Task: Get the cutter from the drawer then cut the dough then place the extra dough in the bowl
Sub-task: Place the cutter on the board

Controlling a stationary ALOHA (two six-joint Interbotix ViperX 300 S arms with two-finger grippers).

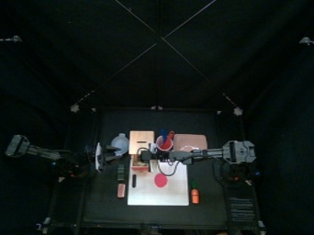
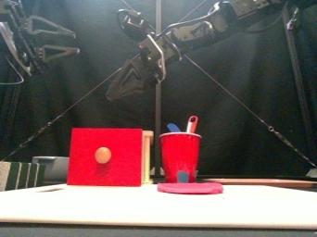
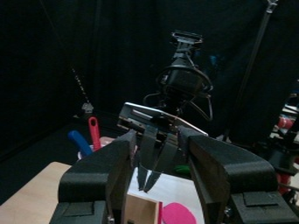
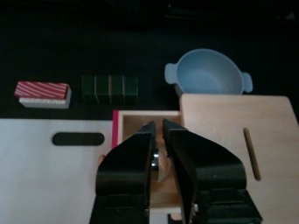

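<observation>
The wooden box (image 1: 141, 163) stands with its red drawer front (image 2: 106, 157) pulled out toward the table's front. My right gripper (image 4: 158, 150) hangs above the open drawer (image 4: 140, 122), shut on a grey metal piece that looks like the cutter (image 4: 156, 162). From the front it is well above the box, right gripper (image 2: 130, 81). The pink dough disc (image 1: 163, 181) lies flat on the white board (image 1: 185, 170). The blue-grey bowl (image 4: 211, 72) sits to the left of the box and a little behind it. My left gripper (image 3: 152, 179) is open and empty at the table's left, facing the right arm.
A red cup (image 2: 181, 153) with a blue and a red knife stands behind the dough. A dark green sushi roll (image 4: 108, 86) and a red-striped toy (image 4: 45, 92) lie left of the box. An orange toy (image 1: 193, 195) rests on the table just right of the board's front.
</observation>
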